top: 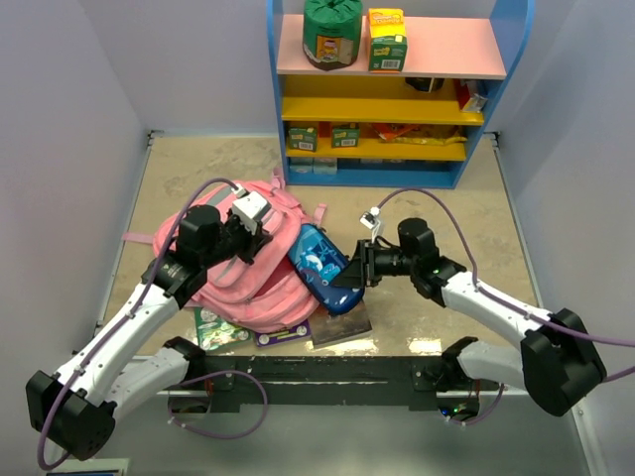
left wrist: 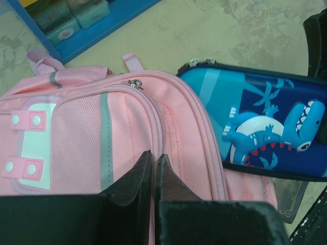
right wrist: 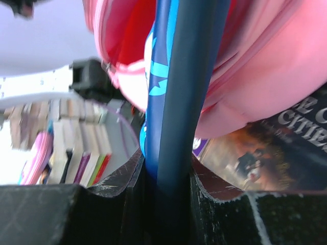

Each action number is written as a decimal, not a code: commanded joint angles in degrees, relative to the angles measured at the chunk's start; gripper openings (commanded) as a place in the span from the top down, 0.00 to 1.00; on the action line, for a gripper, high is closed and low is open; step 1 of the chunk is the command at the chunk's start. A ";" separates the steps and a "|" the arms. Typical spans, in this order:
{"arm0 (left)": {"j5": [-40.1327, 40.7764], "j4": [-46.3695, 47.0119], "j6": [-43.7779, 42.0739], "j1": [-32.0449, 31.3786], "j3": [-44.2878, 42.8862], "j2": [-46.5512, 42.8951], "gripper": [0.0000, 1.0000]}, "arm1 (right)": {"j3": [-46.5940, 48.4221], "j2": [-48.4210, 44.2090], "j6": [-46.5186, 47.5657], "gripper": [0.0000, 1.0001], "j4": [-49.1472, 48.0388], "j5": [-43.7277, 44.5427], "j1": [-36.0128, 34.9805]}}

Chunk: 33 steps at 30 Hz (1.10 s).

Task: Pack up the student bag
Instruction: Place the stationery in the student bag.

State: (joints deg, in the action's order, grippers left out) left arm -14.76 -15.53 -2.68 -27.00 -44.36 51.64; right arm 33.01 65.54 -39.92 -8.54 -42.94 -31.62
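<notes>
A mottled beige tabletop [top: 437, 198] lay between pale lilac walls [top: 60, 149], with a blue shelf unit [top: 377, 179] at the far edge. The large soft pink fabric backpack [top: 248, 288] lay left of centre on flat books [top: 342, 327]. The left gripper [left wrist: 153, 162] was fully closed over its top. The right gripper [right wrist: 168, 173] clamped a dark-blue dinosaur pencil case [top: 319, 260] against the backpack's right side.

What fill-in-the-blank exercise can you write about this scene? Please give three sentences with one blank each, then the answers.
1. The right gripper is shut on the pencil case, whose main colour is ____.
2. The student bag is ____ in colour.
3. On the shelf unit, the green package stands on the ____ board.
Missing words: blue; pink; top.
</notes>
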 commanded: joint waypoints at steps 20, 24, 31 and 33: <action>-17.58 10.78 4.35 0.72 -2.49 0.22 1.00 | 16.28 29.71 -14.83 0.82 -36.28 13.03 -11.35; -18.19 10.96 4.79 0.81 -2.31 -0.40 1.00 | 22.25 35.61 -14.57 0.58 -38.75 18.84 -14.61; -17.85 10.52 4.88 0.99 -1.00 -1.89 1.00 | 26.76 34.86 -7.64 0.01 -28.21 28.42 -18.22; -17.84 10.34 4.61 1.08 -0.47 -2.06 1.00 | 23.43 31.68 -5.09 0.01 -27.24 30.62 -18.22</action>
State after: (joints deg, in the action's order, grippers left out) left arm -22.06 -12.78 -0.14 -23.94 -44.14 51.27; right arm 56.53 104.36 -51.46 -33.47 -19.55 -47.22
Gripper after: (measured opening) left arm 0.056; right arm 0.982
